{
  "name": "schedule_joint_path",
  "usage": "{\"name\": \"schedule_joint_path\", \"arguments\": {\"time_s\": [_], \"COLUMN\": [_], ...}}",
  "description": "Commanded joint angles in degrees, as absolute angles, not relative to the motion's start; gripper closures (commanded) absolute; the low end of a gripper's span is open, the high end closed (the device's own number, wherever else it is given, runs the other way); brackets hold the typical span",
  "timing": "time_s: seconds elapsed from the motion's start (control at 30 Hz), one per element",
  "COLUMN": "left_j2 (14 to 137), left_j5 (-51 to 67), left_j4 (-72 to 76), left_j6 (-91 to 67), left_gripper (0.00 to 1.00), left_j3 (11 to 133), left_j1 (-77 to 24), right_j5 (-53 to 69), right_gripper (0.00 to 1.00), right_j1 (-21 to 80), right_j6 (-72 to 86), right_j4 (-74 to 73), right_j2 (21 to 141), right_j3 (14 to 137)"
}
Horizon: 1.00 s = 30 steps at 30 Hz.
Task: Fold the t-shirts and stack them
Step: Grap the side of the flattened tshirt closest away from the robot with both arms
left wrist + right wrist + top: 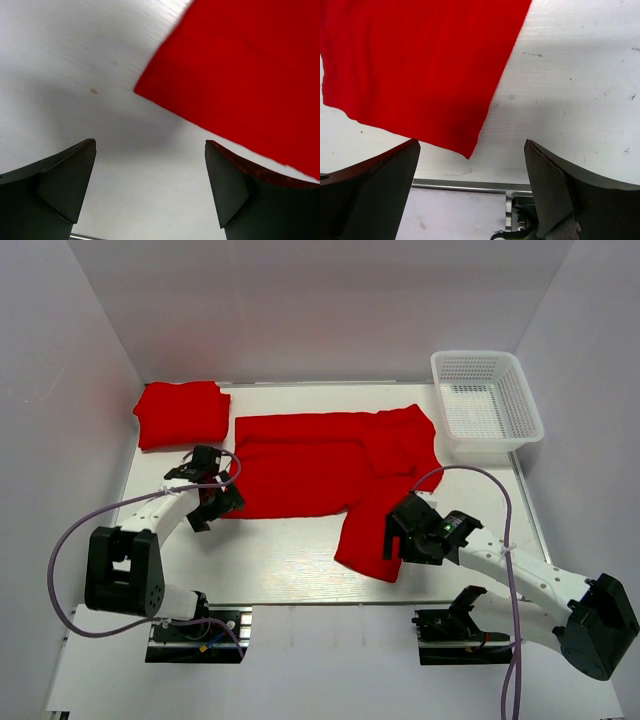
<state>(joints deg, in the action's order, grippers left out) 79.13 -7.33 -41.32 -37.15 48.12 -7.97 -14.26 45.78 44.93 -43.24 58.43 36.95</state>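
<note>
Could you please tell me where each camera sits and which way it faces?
Top external: above and behind, looking down on the white table, left arm, right arm, folded red cloth t-shirt, spread red cloth t-shirt, white plastic mesh basket.
Left wrist: on the left arm, facing down past open left fingers at the spread shirt's corner.
Right wrist: likewise, open right fingers, another corner.
Shared: the spread shirt.

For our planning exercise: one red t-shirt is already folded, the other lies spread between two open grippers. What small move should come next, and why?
Probably lower the right gripper onto the near corner of the spread t-shirt and close on it. Its jaws are open, that corner lies between them, and the flap sticks out unfolded toward the near edge.
</note>
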Motion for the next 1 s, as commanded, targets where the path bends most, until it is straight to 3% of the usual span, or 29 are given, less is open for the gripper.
{"name": "schedule_joint_path", "arguments": {"time_s": [0.0, 0.3, 0.67, 0.97], "left_j2": [80.94, 83.41, 87.1, 89.48], "left_j5": [-12.21, -15.03, -12.22, -4.67], "left_j4": [-37.62, -32.88, -27.77, -22.68], "left_j6": [-39.19, -39.73, -36.83, -32.7], "left_gripper": [0.0, 0.0, 0.21, 0.74], "left_j3": [47.55, 45.71, 43.07, 39.47], "left_j1": [-7.38, -6.24, -6.85, -8.0], "right_j5": [-16.43, -16.61, -16.61, -16.96], "right_gripper": [0.09, 0.09, 0.09, 0.09], "right_j1": [45.7, 45.88, 45.88, 45.88], "right_j6": [50.09, 50.18, 50.18, 49.83], "right_j4": [-43.15, -44.03, -43.07, -42.54], "right_j2": [58.53, 60.56, 62.14, 62.14], "right_j3": [37.26, 38.41, 38.41, 38.06]}}
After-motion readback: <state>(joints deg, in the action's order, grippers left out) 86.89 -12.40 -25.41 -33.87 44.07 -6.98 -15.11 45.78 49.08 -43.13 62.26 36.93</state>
